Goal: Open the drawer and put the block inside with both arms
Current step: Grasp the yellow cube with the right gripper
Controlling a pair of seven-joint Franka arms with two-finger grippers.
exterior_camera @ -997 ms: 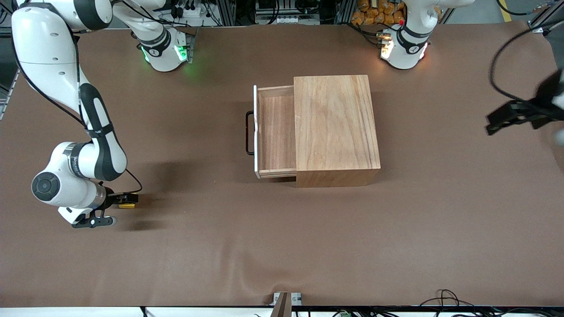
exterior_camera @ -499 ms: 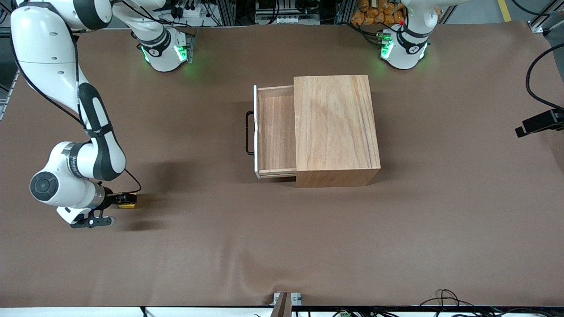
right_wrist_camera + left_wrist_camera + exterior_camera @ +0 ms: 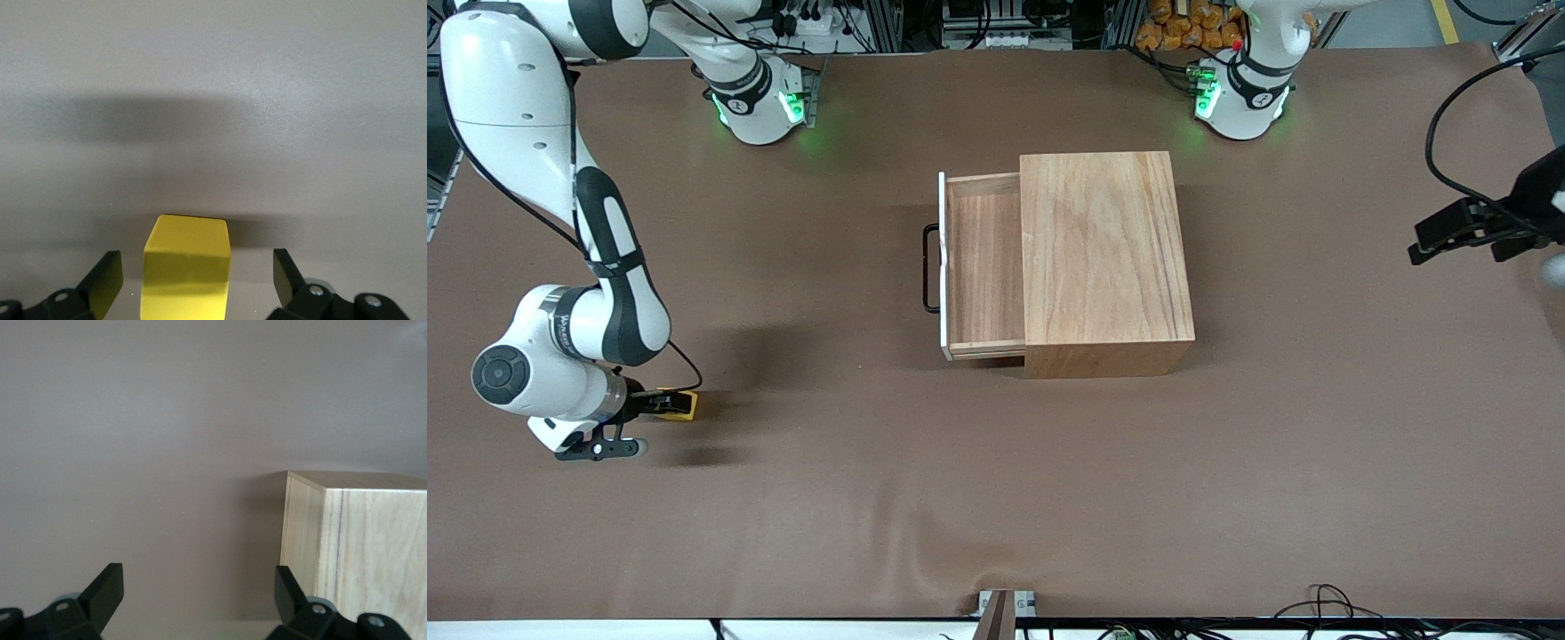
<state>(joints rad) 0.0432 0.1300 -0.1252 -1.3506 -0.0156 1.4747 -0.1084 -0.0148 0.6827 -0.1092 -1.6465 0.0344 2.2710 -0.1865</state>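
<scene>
Right hand [image 3: 193, 283] low at the worktop [image 3: 996, 498], fingers wide, straddling the block [image 3: 187, 267] ungripped. Left hand [image 3: 197, 603] open, empty. Drawer [image 3: 983, 267] open.

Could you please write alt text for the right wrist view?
A small bright yellow cube sits on the brown table covering between the open black fingers of the right claw, not yet gripped. A soft shadow lies across the covering above it.
</scene>
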